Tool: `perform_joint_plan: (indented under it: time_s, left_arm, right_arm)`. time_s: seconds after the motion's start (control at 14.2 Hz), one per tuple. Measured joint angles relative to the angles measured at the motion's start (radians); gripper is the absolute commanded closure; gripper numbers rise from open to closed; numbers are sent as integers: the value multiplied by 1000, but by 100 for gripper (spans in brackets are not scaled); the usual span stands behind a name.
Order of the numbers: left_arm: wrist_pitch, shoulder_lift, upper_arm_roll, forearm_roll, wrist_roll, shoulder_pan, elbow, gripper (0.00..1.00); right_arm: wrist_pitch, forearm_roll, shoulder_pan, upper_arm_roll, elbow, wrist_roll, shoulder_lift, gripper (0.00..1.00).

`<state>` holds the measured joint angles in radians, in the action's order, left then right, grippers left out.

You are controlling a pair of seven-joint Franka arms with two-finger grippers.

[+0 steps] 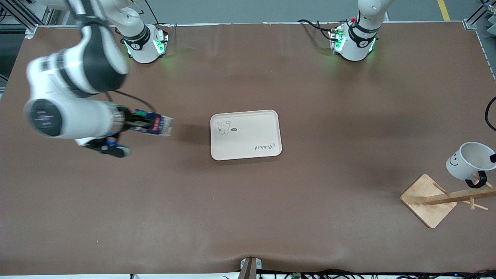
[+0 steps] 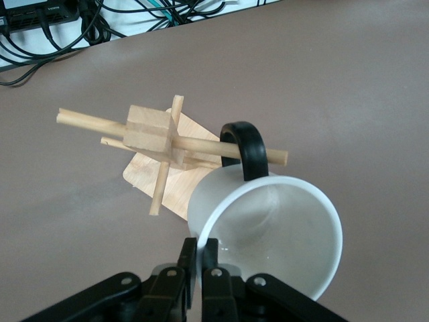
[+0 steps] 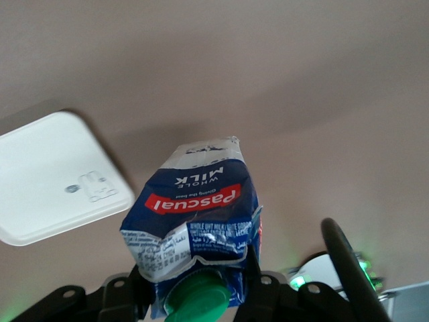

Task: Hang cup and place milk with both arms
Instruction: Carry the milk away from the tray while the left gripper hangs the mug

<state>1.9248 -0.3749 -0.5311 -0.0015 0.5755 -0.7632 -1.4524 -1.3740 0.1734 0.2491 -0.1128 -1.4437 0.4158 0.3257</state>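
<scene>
The left gripper (image 2: 200, 263) pinches the rim of the cup (image 2: 268, 235), its handle (image 2: 244, 147) apparently threaded on a peg of the rack (image 1: 429, 200), while the right gripper (image 3: 194, 285) clamps the milk (image 3: 198, 225) in the air over bare table beside the tray (image 1: 245, 134).

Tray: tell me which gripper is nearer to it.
Right. The right gripper holds the milk above the table just beside the tray, toward the right arm's end. The left gripper grips the cup at the wooden rack, at the left arm's end.
</scene>
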Motion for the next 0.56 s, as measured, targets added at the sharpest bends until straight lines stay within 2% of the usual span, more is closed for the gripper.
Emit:
perform_joint_plan:
  time_s: [0.14,0.35,0.56]
  left_arm:
    - [5,-1,-3,-1,-24,5,2,0]
    - [6,3,-16,-1,-144,24,13,0]
    - [-1,32,-21,49,-328,83,16,0]
  right_arm:
    - [1,-27,-90,-2,-26,-64,-16,100]
    - [-29,-103,-167,-1,-96,-152,-25,100]
    - [-214,-117,-234,-1,-260,-310,-47,100]
